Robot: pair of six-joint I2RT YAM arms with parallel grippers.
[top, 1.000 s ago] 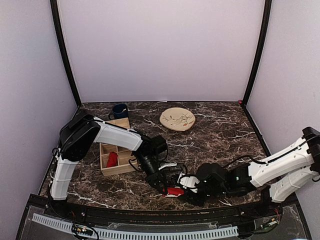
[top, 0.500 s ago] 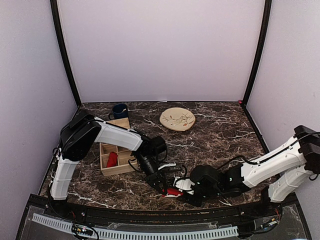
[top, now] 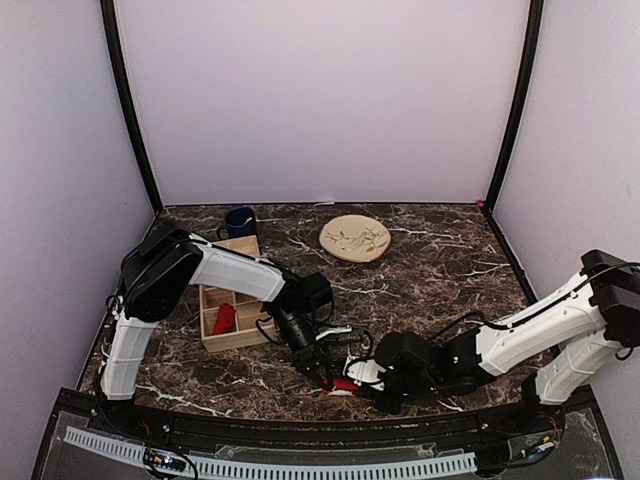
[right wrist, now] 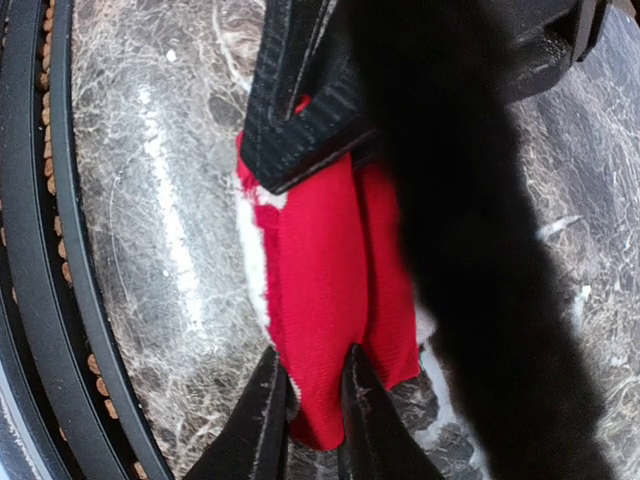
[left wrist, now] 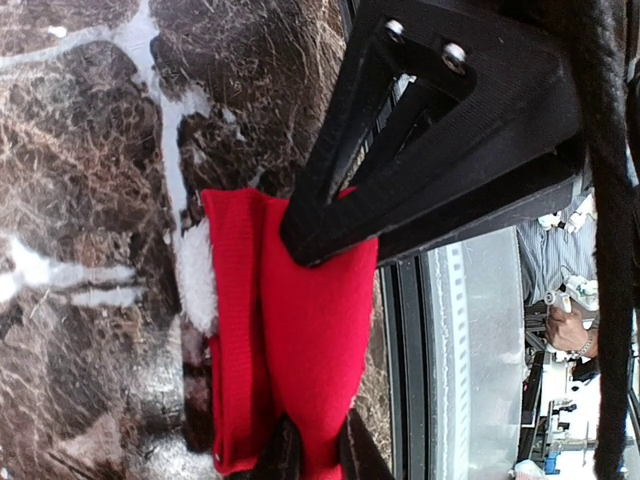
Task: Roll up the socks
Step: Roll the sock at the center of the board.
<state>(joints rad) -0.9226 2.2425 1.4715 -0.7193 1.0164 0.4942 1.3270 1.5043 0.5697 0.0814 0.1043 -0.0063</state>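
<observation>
Socks (right wrist: 330,270) within right end effector (right wrist: 312,368)

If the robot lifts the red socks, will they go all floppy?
Probably floppy: the socks fold and bunch where the left tool and right tool pinch them. Likely light too, since small fingertip pinches seem enough to hold the fabric. They probably won't slide or roll on the table; the knit looks soft and fuzzy, not slick.

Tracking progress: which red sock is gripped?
The sock at the front edge: left gripper and right gripper both pinch it. The other sock lies in the wooden box.
</observation>
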